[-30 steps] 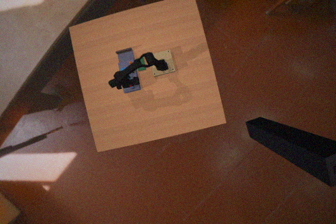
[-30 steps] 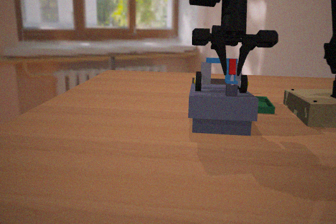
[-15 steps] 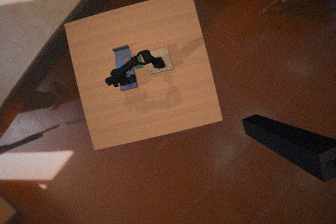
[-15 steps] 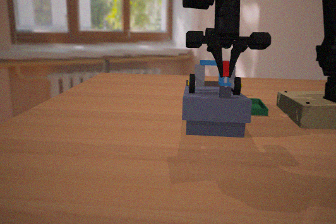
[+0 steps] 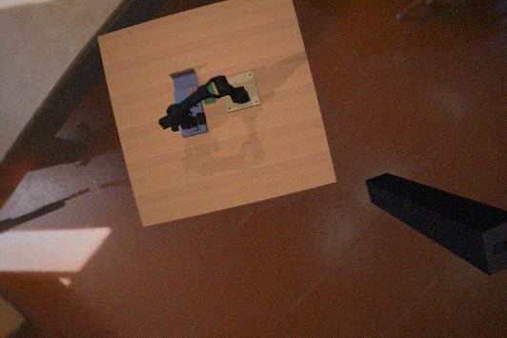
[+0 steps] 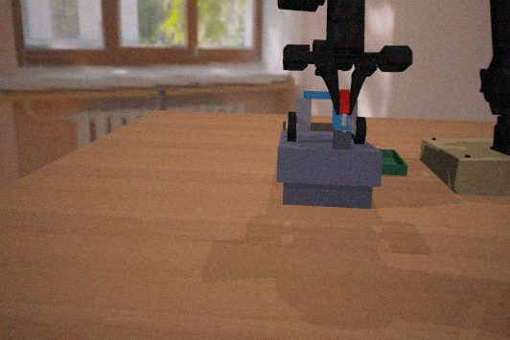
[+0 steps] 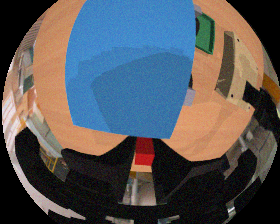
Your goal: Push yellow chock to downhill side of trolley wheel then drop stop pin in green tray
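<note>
Fingers (image 6: 344, 112) nearly closed, gripping red-headed pin (image 6: 344, 101) (image 7: 144, 151); extraction and green tray (image 5: 210, 94) (image 6: 394, 163) (image 7: 206, 34) drop remain; chock placement unclear.

A room in some building, with a window above a radiator

Red pin head (image 6: 344, 101) (image 7: 144, 152), green tray (image 5: 210, 99) (image 6: 395, 166) (image 7: 206, 36), black wheels (image 6: 291, 126).
</note>
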Motion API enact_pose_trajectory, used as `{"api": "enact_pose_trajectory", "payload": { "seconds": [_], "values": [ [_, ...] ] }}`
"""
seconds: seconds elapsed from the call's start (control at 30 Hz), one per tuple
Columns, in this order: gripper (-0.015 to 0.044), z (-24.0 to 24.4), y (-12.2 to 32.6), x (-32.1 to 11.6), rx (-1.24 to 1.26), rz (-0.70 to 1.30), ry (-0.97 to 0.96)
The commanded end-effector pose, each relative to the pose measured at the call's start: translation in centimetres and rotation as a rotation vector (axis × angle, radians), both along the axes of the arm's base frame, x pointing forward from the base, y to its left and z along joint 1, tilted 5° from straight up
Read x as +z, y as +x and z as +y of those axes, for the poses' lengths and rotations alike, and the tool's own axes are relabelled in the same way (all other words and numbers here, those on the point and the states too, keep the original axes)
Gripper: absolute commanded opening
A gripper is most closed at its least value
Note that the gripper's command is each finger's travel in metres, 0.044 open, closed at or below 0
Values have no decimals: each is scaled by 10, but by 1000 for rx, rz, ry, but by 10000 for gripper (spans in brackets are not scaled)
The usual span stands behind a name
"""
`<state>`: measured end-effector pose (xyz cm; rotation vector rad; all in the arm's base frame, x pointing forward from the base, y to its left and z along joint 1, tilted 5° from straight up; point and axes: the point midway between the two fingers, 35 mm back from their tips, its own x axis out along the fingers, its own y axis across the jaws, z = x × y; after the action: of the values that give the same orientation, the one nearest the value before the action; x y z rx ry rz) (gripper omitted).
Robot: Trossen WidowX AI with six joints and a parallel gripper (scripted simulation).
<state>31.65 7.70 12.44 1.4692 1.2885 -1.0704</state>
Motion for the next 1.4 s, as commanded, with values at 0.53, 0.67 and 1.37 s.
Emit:
{"api": "enact_pose_trajectory", "payload": {
  "seconds": [0.53, 0.67, 1.37],
  "values": [
    [0, -1, -1, 10, -3, -8, 2],
    [0, -1, -1, 11, -3, -8, 2],
    [0, -2, -2, 17, -3, -8, 2]
  ]
}}
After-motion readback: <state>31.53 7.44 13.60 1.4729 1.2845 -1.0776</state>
